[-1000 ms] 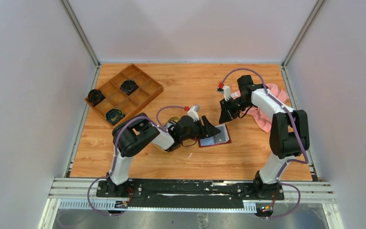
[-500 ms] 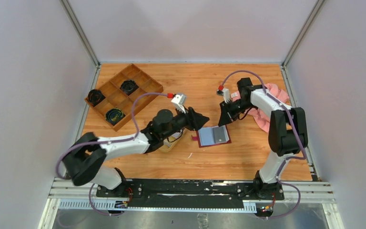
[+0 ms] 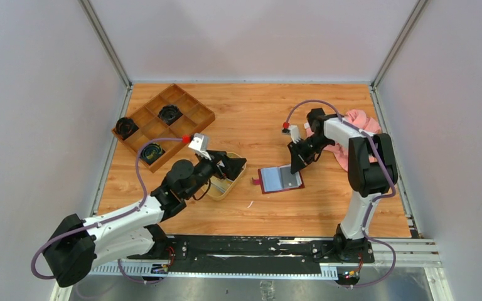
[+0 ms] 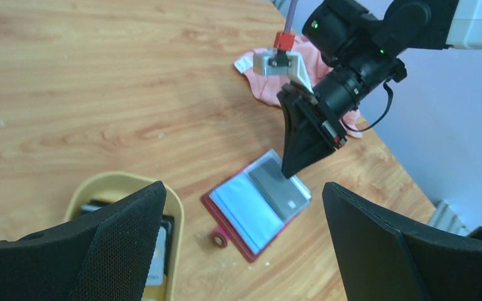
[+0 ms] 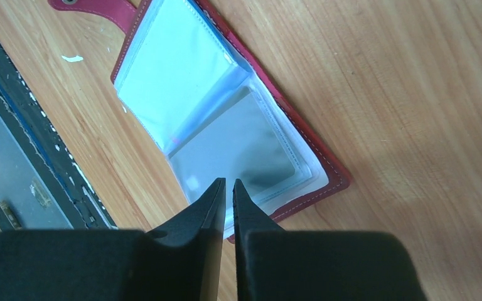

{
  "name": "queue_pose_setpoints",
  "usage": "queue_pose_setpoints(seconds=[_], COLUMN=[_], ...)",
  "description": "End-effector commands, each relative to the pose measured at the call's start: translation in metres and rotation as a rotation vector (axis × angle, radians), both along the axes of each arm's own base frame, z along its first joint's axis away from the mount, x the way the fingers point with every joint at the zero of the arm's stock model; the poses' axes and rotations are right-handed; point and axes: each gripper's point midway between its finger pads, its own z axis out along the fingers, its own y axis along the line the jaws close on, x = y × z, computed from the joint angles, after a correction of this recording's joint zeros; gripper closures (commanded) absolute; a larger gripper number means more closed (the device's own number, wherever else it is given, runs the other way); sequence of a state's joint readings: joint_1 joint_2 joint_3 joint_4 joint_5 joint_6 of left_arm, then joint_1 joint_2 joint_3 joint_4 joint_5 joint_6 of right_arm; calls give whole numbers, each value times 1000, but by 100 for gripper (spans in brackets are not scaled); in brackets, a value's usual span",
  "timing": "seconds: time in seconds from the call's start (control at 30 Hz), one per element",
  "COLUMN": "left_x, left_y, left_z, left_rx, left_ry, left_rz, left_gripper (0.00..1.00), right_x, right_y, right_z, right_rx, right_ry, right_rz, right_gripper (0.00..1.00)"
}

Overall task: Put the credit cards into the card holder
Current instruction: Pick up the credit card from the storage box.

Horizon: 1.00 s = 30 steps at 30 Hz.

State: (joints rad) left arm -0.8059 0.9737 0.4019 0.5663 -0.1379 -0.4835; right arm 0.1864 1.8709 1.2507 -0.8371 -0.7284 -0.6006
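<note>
The dark red card holder (image 3: 280,178) lies open on the table, its clear sleeves facing up. A grey credit card (image 4: 279,188) sits in its right sleeve and also shows in the right wrist view (image 5: 238,150). More credit cards (image 4: 157,251) lie in the oval tan tray (image 3: 221,197). My left gripper (image 3: 235,166) is open and empty above the tray's right end, left of the holder (image 4: 245,216). My right gripper (image 3: 298,164) is shut and empty, its tips (image 5: 226,182) at the holder's (image 5: 182,75) sleeve edge.
A brown compartmented box (image 3: 163,122) with black round parts stands at the back left. A pink cloth (image 3: 358,125) lies at the right behind my right arm. The holder's snap tab (image 4: 218,239) points toward the tray.
My left arm has pulled back left, from the card holder to above the tray. My right gripper has come down and forward to the holder's right edge.
</note>
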Motion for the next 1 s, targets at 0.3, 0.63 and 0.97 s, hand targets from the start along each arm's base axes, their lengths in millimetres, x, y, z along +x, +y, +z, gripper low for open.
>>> queue_pose_setpoints(seconds=[0.3, 0.63, 0.97], left_x=[0, 40, 68], left_y=[36, 112, 167], left_z=[-2, 43, 19], left_rx=[29, -47, -144], left_ry=[100, 0, 102], left_rz=[138, 449, 730], left_gripper=[0, 0, 0], right_x=[0, -4, -3], right_y=[56, 160, 216], right_z=[100, 143, 100], right_rx=[138, 148, -10], right_ry=[-450, -589, -522], right_rz=[226, 355, 376], right_gripper=[77, 49, 41])
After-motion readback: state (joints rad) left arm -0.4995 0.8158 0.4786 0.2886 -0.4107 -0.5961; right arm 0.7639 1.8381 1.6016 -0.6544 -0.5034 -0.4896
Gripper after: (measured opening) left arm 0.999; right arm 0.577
